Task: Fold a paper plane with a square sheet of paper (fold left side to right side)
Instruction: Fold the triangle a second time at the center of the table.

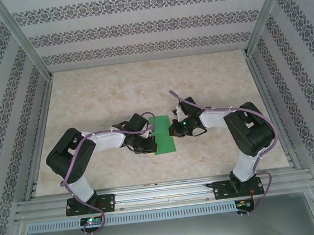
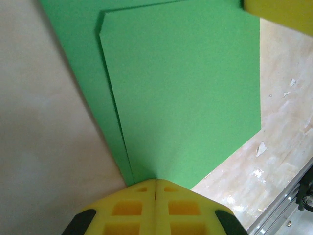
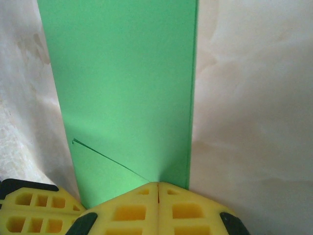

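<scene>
The square sheet of paper (image 1: 164, 134) lies on the table between the arms, bright green and folded into a narrow upright strip. In the left wrist view the sheet (image 2: 186, 98) shows two layers, the upper edge set slightly inside the lower one. My left gripper (image 2: 155, 180) is shut, its tips down on the sheet's near corner. In the right wrist view the strip (image 3: 127, 83) has a slanted crease across its lower left corner. My right gripper (image 3: 158, 184) is shut, its tips resting on the strip's right side. From above, the left gripper (image 1: 148, 145) and right gripper (image 1: 175, 129) flank the strip.
The marbled beige table (image 1: 115, 94) is walled by patterned panels, with a metal rail (image 1: 165, 194) along the near edge. A yellow finger of the other gripper (image 2: 281, 12) pokes into the left wrist view's top right, and another (image 3: 29, 210) sits bottom left in the right wrist view.
</scene>
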Available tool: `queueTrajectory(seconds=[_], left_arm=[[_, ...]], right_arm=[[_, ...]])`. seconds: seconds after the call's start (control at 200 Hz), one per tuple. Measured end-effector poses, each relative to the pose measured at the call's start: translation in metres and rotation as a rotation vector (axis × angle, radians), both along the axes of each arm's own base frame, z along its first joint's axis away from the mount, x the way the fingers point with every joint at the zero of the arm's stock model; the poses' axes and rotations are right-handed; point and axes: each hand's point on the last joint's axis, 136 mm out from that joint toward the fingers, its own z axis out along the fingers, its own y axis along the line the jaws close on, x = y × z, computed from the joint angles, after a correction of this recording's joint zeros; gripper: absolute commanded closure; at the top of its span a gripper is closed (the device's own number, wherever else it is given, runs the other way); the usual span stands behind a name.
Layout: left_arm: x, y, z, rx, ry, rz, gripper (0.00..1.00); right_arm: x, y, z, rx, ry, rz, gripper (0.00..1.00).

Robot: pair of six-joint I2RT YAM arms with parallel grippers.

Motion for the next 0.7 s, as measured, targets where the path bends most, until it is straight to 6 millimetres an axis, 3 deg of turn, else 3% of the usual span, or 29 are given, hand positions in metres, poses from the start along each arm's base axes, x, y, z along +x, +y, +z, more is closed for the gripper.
queueTrajectory(seconds=[0.435,0.6,0.699], left_arm=[[0.000,0.000,0.000,0.000,0.001,0.000,1.00],[0.000,0.000,0.000,-0.001,0.000,0.000,1.00],[0.000,0.000,0.000,0.000,0.001,0.000,1.00]], right_arm=[[0.016,-0.022,0.001,-0.028,-0.017,-0.042,1.00],[0.018,-0.019,0.024,0.000,-0.072,-0.045,1.00],[0.016,-0.007,0.035,0.042,-0.094,-0.028,1.00]])
